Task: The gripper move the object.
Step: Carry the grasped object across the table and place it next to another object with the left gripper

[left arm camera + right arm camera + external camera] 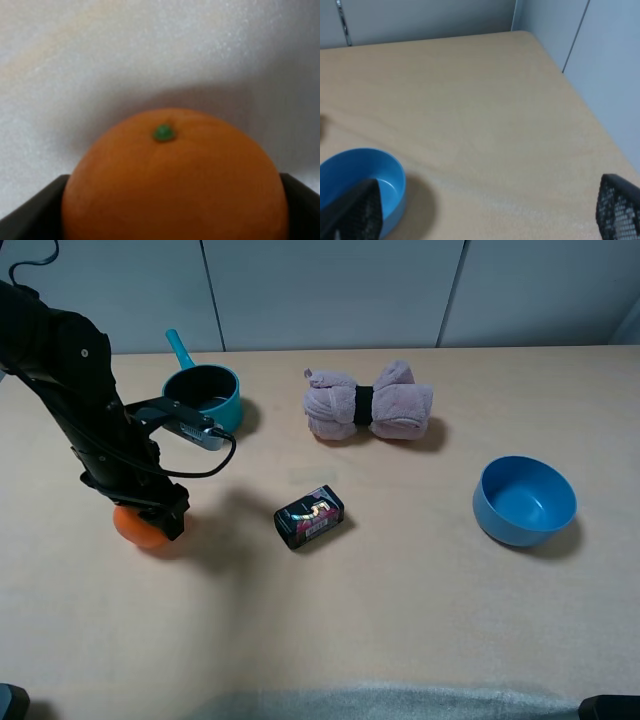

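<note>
The object, a round orange ball (pixel 138 529) with a green stem dot, rests on the tan table (pixel 400 620) at the left. My left gripper (pixel 152 516) reaches down over it from the black arm. In the left wrist view the orange ball (pixel 175 175) fills the space between the two black fingers (pixel 30 212), which press against its sides. My right gripper (pixel 490 215) hovers facing the table's far right corner, its mesh-padded fingers (pixel 620 210) wide apart with nothing between them.
A teal pot (pixel 205 395) stands behind the left arm. A small black printed box (pixel 310 516) lies mid-table. A pink rolled towel (pixel 368 405) sits at the back. A blue bowl (pixel 525 500) stands on the right, also in the right wrist view as the blue bowl (pixel 355 175).
</note>
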